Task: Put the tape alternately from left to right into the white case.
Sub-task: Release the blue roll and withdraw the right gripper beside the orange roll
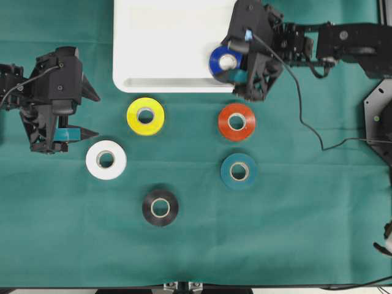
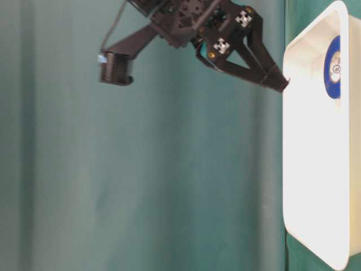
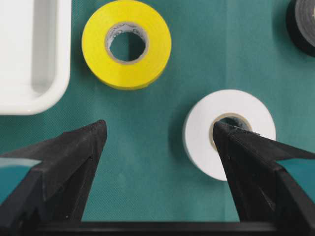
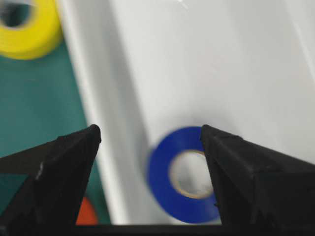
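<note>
The glossy blue tape roll [image 1: 224, 62] lies flat in the shallow white plastic case [image 1: 165, 49], near its right front corner, under the right gripper [image 1: 248, 76], whose fingers [image 4: 69, 162] are spread and grasp nothing. That placement looks done. Five rolls remain on the green-covered counter [image 1: 306, 214]: yellow [image 1: 145, 116], white [image 1: 106, 160], black [image 1: 160, 207], red-orange [image 1: 236, 121], teal [image 1: 239, 171]. The left gripper [image 1: 86, 113], fingers [image 3: 74, 157] released, hangs just left of the white roll; the next turn is probably the right gripper's, calling for a move to the red-orange roll.
</note>
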You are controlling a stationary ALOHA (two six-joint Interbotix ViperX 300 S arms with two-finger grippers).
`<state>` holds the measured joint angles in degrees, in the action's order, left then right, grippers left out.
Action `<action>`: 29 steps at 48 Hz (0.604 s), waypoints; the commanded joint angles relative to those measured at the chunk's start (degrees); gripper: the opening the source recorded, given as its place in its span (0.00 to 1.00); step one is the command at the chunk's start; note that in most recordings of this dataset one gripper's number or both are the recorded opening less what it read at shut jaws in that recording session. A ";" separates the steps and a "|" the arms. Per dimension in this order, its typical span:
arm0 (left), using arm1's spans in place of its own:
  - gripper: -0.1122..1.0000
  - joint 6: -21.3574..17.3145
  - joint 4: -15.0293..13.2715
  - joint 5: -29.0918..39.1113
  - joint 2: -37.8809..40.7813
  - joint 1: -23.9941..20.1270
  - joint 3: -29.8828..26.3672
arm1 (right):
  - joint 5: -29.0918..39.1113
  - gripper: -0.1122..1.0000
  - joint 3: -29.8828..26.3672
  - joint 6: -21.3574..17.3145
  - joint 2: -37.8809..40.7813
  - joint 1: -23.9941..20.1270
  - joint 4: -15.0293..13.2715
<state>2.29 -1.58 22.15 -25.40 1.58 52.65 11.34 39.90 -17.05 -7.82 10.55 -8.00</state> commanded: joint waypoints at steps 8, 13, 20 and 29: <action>0.83 0.09 -0.09 -0.44 -0.44 0.00 -0.79 | -1.49 0.86 -0.62 0.09 -1.49 -5.54 -0.09; 0.83 0.09 -0.09 -0.44 -0.44 0.00 -0.79 | -1.76 0.86 -0.62 0.09 -1.49 -7.47 -0.09; 0.83 0.09 -0.09 -0.44 -0.44 0.00 -0.70 | -1.76 0.86 -0.53 0.09 -1.49 -10.20 -0.09; 0.83 0.09 -0.09 -0.44 -0.44 0.00 -0.70 | -1.76 0.86 -0.35 0.09 -1.49 -13.01 -0.09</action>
<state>2.29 -1.58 22.15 -25.40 1.67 52.65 10.11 39.99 -17.05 -8.09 -1.58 -8.00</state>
